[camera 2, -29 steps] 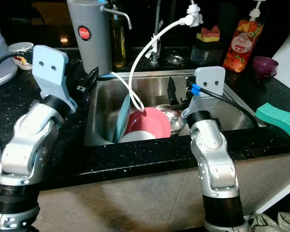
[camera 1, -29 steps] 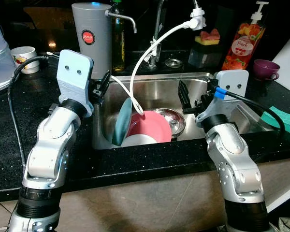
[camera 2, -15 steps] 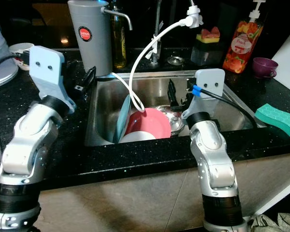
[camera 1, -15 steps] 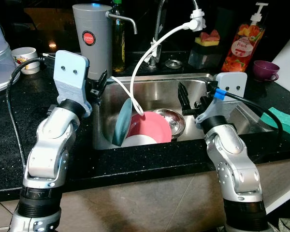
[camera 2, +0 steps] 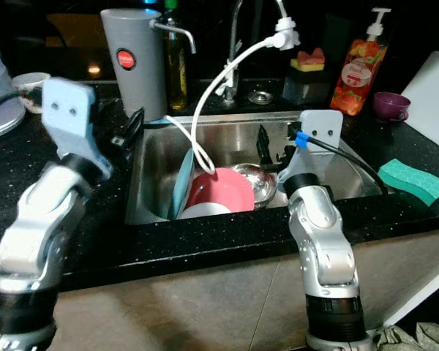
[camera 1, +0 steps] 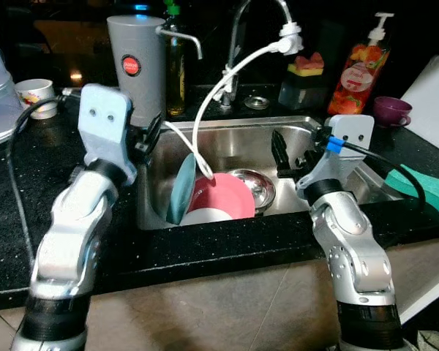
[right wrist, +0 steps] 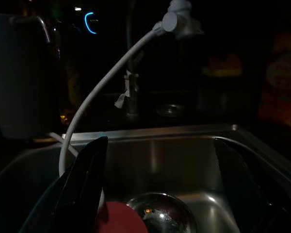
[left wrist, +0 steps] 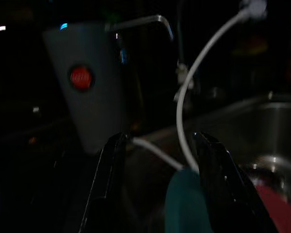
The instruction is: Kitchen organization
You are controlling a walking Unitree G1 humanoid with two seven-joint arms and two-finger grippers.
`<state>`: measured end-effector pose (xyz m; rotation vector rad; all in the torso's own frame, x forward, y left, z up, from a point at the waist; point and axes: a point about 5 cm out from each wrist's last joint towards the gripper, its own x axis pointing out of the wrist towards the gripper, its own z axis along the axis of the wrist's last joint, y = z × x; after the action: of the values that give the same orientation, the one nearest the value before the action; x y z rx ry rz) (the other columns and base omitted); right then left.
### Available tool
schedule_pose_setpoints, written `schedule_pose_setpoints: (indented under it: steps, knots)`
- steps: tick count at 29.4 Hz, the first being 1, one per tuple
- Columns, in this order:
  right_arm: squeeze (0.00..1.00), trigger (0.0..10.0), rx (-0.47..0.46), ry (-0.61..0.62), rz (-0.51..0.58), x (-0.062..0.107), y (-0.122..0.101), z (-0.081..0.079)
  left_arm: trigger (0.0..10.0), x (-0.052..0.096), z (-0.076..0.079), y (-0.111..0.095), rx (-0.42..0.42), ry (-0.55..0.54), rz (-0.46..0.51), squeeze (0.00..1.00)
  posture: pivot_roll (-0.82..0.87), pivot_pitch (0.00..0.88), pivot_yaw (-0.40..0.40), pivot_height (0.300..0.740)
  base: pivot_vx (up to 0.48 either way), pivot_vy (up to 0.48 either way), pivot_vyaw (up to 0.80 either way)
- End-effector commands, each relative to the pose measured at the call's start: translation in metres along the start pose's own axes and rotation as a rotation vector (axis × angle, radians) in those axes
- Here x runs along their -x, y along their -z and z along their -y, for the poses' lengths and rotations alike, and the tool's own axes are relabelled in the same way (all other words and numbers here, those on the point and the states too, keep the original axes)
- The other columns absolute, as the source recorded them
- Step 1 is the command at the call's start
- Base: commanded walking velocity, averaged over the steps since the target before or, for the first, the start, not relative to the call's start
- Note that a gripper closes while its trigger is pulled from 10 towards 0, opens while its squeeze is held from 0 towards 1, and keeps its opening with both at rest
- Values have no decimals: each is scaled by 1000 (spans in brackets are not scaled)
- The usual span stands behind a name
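Two grippers hover at the steel sink (camera 1: 227, 142), both with fingers spread and pinching nothing. Left gripper (camera 1: 152, 133) hangs over the sink's left rim; just ahead of it stands the grey dispenser (camera 1: 137, 58), and below and to its right a teal plate (camera 1: 178, 191) stands on edge in the basin. Right gripper (camera 1: 279, 152) hangs above the basin's right half; below and to its left lie the pink plate (camera 1: 227, 199) and steel bowl (camera 1: 254, 186), touching. A white hose (camera 1: 230, 77) curves down between the grippers. Well right of the right gripper, a green sponge (camera 1: 432, 186) rests on the black counter (camera 1: 7, 219).
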<state>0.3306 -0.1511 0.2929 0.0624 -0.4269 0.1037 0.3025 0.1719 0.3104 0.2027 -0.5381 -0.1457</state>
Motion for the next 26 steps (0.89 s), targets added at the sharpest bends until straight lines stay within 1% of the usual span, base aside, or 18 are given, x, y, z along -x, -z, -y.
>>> schedule_pose_setpoints:
  steps: [1,2,4,5,6,10,11,12,14,16,17,18,19,20,22,24,25,26]
  knots:
    - [0,10000,-18,0,-11,1,5,1,10000,4,2,-3,-29,12,4,0,106,126,-47,740,0,0,0]
    - [0,10000,-18,0,-11,1,5,1,10000,5,2,-3,-33,12,2,0,106,126,-47,740,0,0,0]
    - [0,10000,-21,-2,-12,0,5,0,10000,6,0,-1,-30,-14,-9,0,110,130,-50,740,0,0,0]
    - [0,10000,-21,-7,-13,0,6,-1,10000,6,-2,0,-32,-46,-9,0,111,131,-52,740,0,0,0]
    - [0,10000,-21,-7,-13,0,6,-1,10000,6,-2,0,-32,-46,-9,0,111,131,-52,740,0,0,0]
    - [0,10000,-23,-16,-17,1,7,-3,10000,8,-14,-1,-55,-154,-13,0,112,137,-57,740,0,0,0]
    - [0,10000,-23,-16,-17,1,7,-3,10000,8,-14,-1,-55,-154,-13,0,112,137,-57,740,0,0,0]
    - [0,10000,-25,-21,-21,1,8,-4,10000,11,-22,3,-33,-200,-49,0,114,142,-60,740,0,0,0]
    - [0,10000,-24,-28,-25,1,9,-5,10000,15,-26,9,-22,-218,-89,0,116,144,-63,740,0,0,0]
    - [0,10000,-24,-35,-27,1,10,-6,10000,23,-28,18,-9,-227,-149,0,120,141,-64,740,0,0,0]
    - [0,10000,-24,-35,-27,1,10,-6,10000,23,-28,18,-9,-227,-149,0,120,141,-64,740,0,0,0]
    - [0,10000,-25,-36,-26,0,10,-6,10000,26,-28,21,2,-229,-165,0,119,141,-63,740,0,0,0]
    - [0,10000,-25,-35,-24,0,10,-6,10000,29,-27,25,-4,-222,-181,0,119,141,-63,740,0,0,0]
    - [0,10000,-25,-35,-24,0,10,-6,10000,29,-27,25,-4,-222,-181,0,119,141,-63,740,0,0,0]
    - [0,10000,-24,-28,-19,0,10,-6,10000,33,-24,28,-58,-179,-175,0,113,141,-60,740,0,0,0]
    - [0,10000,-24,-22,-16,0,10,-5,10000,35,-22,28,-88,-148,-163,0,113,141,-60,740,0,0,0]
    - [0,10000,-21,-17,-17,1,10,-4,10000,36,-18,26,-96,-108,-150,0,109,140,-61,740,0,0,0]
    - [0,10000,-21,-17,-17,1,10,-4,10000,36,-18,26,-96,-108,-150,0,109,140,-61,740,0,0,0]
